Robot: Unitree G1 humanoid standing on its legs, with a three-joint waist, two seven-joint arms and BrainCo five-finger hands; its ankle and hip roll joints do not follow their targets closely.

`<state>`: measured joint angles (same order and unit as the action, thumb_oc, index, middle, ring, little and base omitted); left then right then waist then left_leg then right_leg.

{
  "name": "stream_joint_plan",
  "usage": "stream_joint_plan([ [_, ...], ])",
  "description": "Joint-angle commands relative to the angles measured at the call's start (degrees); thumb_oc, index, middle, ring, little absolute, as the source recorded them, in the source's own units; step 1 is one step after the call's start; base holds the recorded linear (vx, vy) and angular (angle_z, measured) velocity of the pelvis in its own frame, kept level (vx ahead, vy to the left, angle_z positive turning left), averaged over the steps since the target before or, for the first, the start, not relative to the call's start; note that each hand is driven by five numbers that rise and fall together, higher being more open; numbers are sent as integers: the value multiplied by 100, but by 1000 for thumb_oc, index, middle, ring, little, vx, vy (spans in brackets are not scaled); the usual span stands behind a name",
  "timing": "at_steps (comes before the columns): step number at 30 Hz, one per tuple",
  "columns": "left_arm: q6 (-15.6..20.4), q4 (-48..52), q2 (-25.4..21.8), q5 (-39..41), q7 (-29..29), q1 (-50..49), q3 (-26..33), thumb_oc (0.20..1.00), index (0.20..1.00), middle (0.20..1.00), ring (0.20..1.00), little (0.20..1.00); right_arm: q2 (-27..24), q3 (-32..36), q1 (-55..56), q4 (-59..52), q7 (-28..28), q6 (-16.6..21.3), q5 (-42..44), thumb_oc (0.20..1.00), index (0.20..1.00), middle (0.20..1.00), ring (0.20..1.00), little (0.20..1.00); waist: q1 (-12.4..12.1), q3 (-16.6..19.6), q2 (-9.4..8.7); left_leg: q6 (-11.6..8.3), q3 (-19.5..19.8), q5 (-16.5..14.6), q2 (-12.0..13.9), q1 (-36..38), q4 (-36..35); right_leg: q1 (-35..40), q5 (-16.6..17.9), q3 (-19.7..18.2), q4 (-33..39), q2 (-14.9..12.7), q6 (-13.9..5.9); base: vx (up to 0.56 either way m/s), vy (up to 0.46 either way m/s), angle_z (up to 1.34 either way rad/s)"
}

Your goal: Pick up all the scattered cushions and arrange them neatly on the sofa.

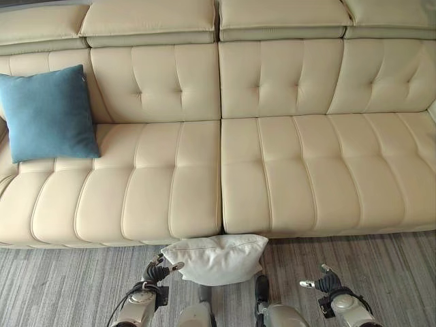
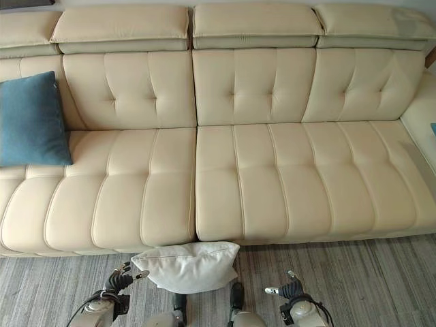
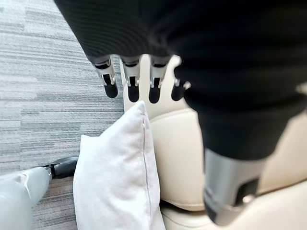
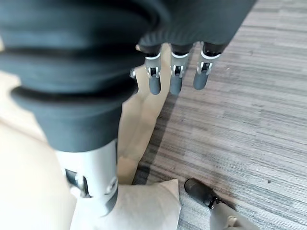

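White cushion [image 1: 218, 259] on the floor [image 1: 61, 286] between left hand [image 1: 158, 272] and right hand [image 1: 327, 281], fingers apart, empty. Pickup step: next, close both hands on it, then lift to sofa [image 1: 286, 170] beside blue cushion [image 1: 48, 112].

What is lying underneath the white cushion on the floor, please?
The soft white rectangular cushion rests on grey striped carpet, against the front of the cream leather sofa. The carpet directly beneath it is covered, so anything there is hidden.
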<state>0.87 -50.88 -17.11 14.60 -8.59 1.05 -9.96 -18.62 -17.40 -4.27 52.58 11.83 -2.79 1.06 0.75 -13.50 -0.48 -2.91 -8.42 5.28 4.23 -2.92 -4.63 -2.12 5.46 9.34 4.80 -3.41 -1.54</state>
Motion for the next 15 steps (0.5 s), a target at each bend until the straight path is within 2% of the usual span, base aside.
stream_joint_plan([
  [1, 131, -602, -14, -62, -198, 535, -87, 1000, 1000, 1000, 1000, 1000, -47, -168, -409, 159, 182, 57, 2, 1000, 1000, 1000, 1000, 1000, -132, -289, -73, 61, 133, -437, -12, -418, 287, -657, -930, -113, -982, -266, -355, -184, 22, -7],
  [2, 133, -607, -14, -61, -198, 541, -86, 1000, 1000, 1000, 1000, 1000, -47, -167, -415, 163, 182, 59, 3, 1000, 1000, 1000, 1000, 1000, -132, -278, -74, 61, 133, -440, -12, -440, 298, -678, -932, -114, -991, -267, -355, -198, 20, -7],
  [3, 139, -895, -45, -20, -287, 762, -153, 1000, 1000, 1000, 1000, 1000, -34, -222, -632, 335, 285, 43, 93, 1000, 1000, 1000, 1000, 1000, -132, -448, -93, 67, 151, -437, -10, -904, 552, -1118, -859, -141, -1175, -307, -339, -141, 11, -4],
  [4, 142, -900, -45, -20, -287, 767, -152, 1000, 1000, 1000, 1000, 1000, -34, -222, -637, 339, 286, 45, 94, 1000, 1000, 1000, 1000, 1000, -132, -443, -95, 68, 150, -453, -10, -921, 574, -1138, -876, -144, -1201, -310, -339, -261, 32, -1],
  [5, 159, -1331, -90, 23, -399, 1042, -186, 1000, 1000, 1000, 1000, 1000, 2, -256, -989, 623, 454, 43, 167, 1000, 1000, 1000, 1000, 1000, -124, -614, -103, 79, 162, -450, -13, -1623, 944, -1793, -803, -145, -1462, -393, -306, -156, 20, -3],
  [6, 163, -1458, -123, 81, -433, 1155, -162, 1000, 1000, 1000, 1000, 1000, 0, -238, -1116, 705, 508, 62, 220, 1000, 1000, 1000, 1000, 1000, -118, -655, -109, 82, 165, -451, -29, -1874, 1068, -2032, -786, -130, -1563, -411, -299, -157, 21, -6],
  [8, 180, -1577, -174, 176, -511, 1290, -96, 1000, 1000, 1000, 1000, 1000, 5, -226, -1285, 791, 568, 89, 305, 1000, 1000, 1000, 1000, 1000, -117, -685, -106, 81, 182, -456, -48, -2175, 1194, -2304, -774, -111, -1660, -438, -292, -40, 1, -1],
  [9, 191, -1689, -246, 254, -566, 1403, -24, 1000, 1000, 1000, 1000, 1000, 8, -219, -1418, 828, 622, 114, 385, 1000, 1000, 1000, 1000, 1000, -122, -713, -116, 35, 228, -590, -43, -2305, 1274, -2443, -906, -145, -1754, -444, -323, 7, -6, 7],
  [10, 193, -1693, -247, 255, -565, 1408, -23, 1000, 1000, 1000, 1000, 1000, 9, -219, -1423, 831, 622, 115, 386, 1000, 1000, 1000, 1000, 1000, -121, -709, -117, 35, 228, -595, -43, -2318, 1284, -2456, -911, -146, -1763, -445, -323, -47, -7, 7],
  [12, 243, -1840, -730, 442, -767, 2051, 118, 1000, 1000, 1000, 1000, 1000, -180, -152, -2161, 783, 853, 248, 785, 1000, 1000, 1000, 1000, 1000, -102, -873, -141, 20, 287, -622, -18, -3352, 1743, -3474, -893, -142, -2218, -522, -324, -190, 28, 2],
  [14, 312, -1807, -1028, 476, -901, 2370, 113, 1000, 1000, 1000, 1000, 1000, -329, -157, -2571, 651, 994, 367, 928, 1000, 1000, 1000, 1000, 1000, -82, -954, -140, 24, 327, -662, 17, -3882, 1972, -3984, -899, -169, -2459, -558, -336, -108, 34, 5],
  [15, 314, -1813, -1030, 477, -900, 2383, 114, 1000, 1000, 1000, 1000, 1000, -328, -156, -2585, 658, 993, 369, 930, 1000, 1000, 1000, 1000, 1000, -81, -944, -141, 24, 329, -668, 17, -3912, 1991, -4012, -904, -170, -2474, -560, -336, -56, 12, 10],
])
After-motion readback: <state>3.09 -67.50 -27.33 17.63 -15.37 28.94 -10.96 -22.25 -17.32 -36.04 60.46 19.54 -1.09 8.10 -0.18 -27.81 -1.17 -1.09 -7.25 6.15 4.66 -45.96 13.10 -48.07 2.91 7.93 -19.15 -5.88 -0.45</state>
